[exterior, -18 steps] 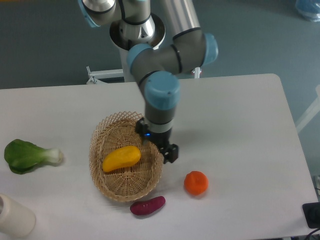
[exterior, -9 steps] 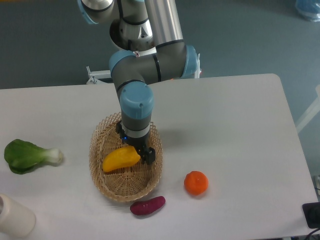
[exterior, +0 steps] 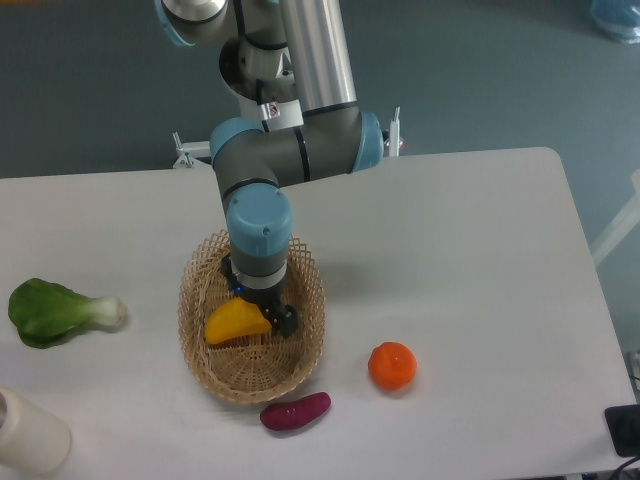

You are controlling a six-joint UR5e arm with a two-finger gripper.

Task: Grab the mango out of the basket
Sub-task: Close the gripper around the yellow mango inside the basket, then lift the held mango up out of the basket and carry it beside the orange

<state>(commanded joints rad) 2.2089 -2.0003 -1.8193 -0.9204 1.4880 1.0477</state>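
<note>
Hanging inside the basket (exterior: 205, 345), the hand (exterior: 262, 313) covers the mango's (exterior: 232, 322) right end; its grip cannot be told. Rim close right.

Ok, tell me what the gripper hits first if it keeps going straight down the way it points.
Most likely the mango: the gripper points down into the basket right over the fruit's right end. Height above it can't be judged from this view; contact may already be near.
</note>
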